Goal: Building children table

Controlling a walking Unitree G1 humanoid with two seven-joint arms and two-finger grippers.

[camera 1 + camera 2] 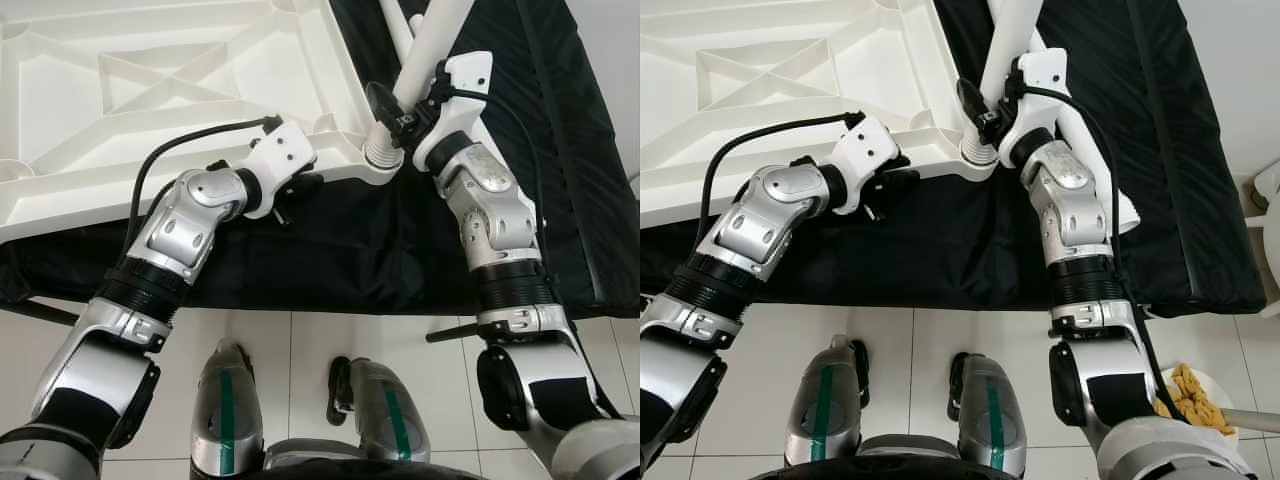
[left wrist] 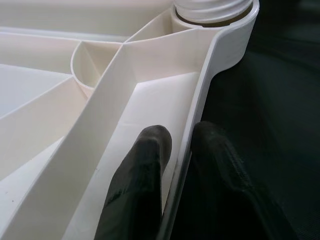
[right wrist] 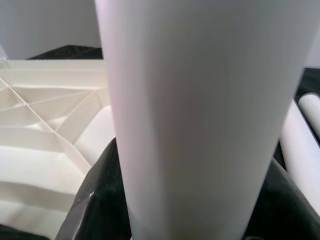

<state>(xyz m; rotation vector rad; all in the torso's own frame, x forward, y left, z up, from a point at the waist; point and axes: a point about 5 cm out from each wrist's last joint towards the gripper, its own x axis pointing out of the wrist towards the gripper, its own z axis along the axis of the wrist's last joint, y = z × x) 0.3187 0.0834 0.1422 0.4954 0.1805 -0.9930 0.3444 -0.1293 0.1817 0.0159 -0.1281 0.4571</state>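
A white ribbed plastic tabletop (image 1: 150, 90) lies upside down on a black fabric-covered bed (image 1: 560, 150), its near corner socket (image 1: 383, 160) turned toward the robot. The right hand (image 1: 400, 105) is clamped round a white cylindrical plastic table leg (image 1: 430, 50), the two black fingers wrapping its shaft just above the threaded end seated at that socket. The leg's long axis runs up and away from the socket, leaning slightly toward the robot's right rather than standing square to the panel. The left hand (image 2: 175, 165) pinches the tabletop's rim beside the same corner, one finger (image 2: 145, 170) inside the rib wall and the other outside against the black cloth, bracing the panel. Both hands sit near each other at this corner, with the socket between them; the right is the one on the leg. Judging by the tilt, the leg likely needs straightening over the socket before it can seat fully. Another white leg (image 3: 305, 135) lies on the bed nearby.
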